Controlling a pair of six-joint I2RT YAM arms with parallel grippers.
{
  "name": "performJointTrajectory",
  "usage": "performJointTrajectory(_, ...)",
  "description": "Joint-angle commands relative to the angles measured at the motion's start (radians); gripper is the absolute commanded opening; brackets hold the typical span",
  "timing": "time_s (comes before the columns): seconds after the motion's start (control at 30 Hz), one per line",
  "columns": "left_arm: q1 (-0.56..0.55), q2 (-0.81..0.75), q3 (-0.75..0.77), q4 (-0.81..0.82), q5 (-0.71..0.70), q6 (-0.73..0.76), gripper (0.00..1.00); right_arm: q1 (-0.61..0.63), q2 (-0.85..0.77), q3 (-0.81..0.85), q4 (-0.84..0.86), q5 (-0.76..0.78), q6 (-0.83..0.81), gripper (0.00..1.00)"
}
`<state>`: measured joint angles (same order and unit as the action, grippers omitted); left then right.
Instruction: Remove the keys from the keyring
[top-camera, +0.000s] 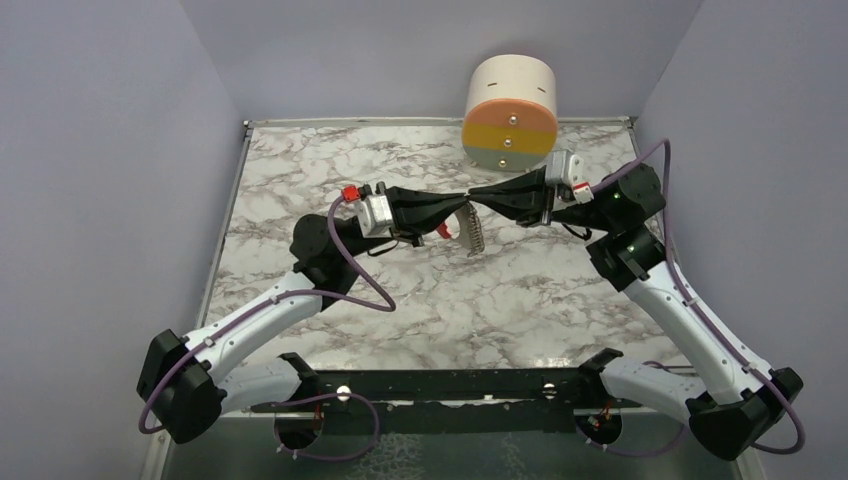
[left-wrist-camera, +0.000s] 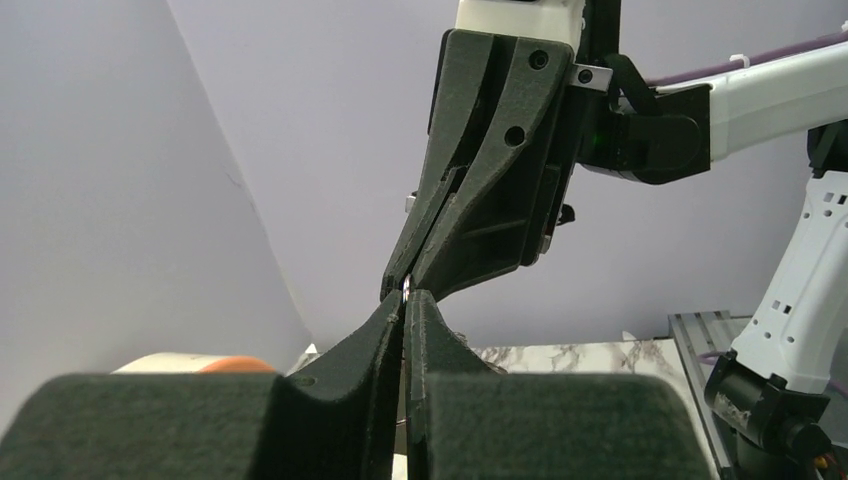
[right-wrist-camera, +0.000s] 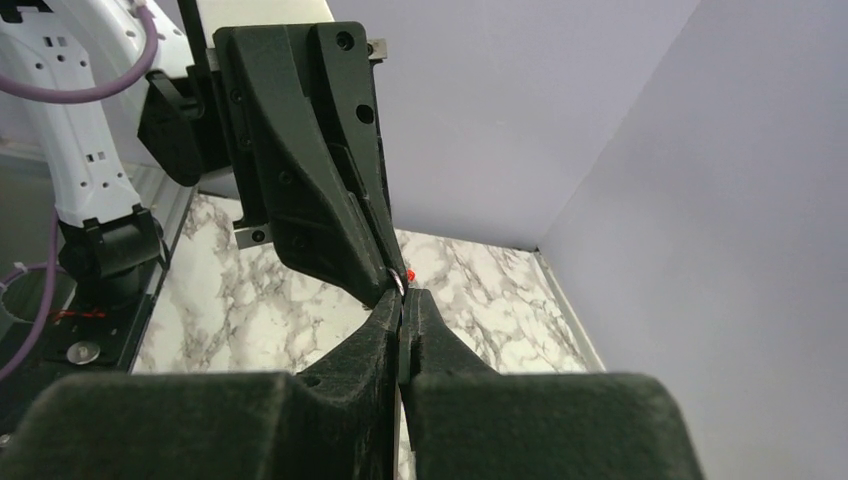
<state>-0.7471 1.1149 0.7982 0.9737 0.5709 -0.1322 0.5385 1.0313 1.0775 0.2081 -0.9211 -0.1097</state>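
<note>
Both grippers meet tip to tip in the air above the middle of the marble table (top-camera: 300, 170). My left gripper (top-camera: 463, 202) is shut on the tiny keyring (right-wrist-camera: 398, 281), of which only a thin metal arc shows at its tips. My right gripper (top-camera: 475, 196) is shut on the same ring from the other side. In the left wrist view the ring is just a glint (left-wrist-camera: 405, 290) between the two pairs of fingertips. The keys hang below the tips: a silvery jagged strip (top-camera: 475, 233) and a red piece (top-camera: 445, 231), which also peeks out in the right wrist view (right-wrist-camera: 411, 275).
A cream cylinder (top-camera: 510, 112) with an orange, yellow and green face stands at the back edge, just behind the right gripper. Lilac walls close the table in on three sides. A black rail (top-camera: 440, 385) runs along the near edge between the arm bases.
</note>
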Motion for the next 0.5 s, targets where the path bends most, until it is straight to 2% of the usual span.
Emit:
performJointTrajectory(0.0,-0.01,0.019,0.077,-0.173,0.029,0.058,0.1,0.018,0.0,0.048,-0.121,-0.007,-0.061,0.01)
performJointTrajectory(0.1,-0.008,0.011,0.096,-0.23,0.02,0.087,0.2,0.019,0.002,0.053,-0.139,-0.003,-0.068,0.01)
performJointTrajectory(0.33,-0.009,-0.008,0.126,-0.334,-0.001,0.135,0.27,0.02,0.007,0.063,-0.167,0.01,-0.086,0.01)
performJointTrajectory(0.47,-0.009,-0.024,0.13,-0.377,-0.031,0.182,0.27,0.023,0.012,0.075,-0.191,0.019,-0.101,0.01)
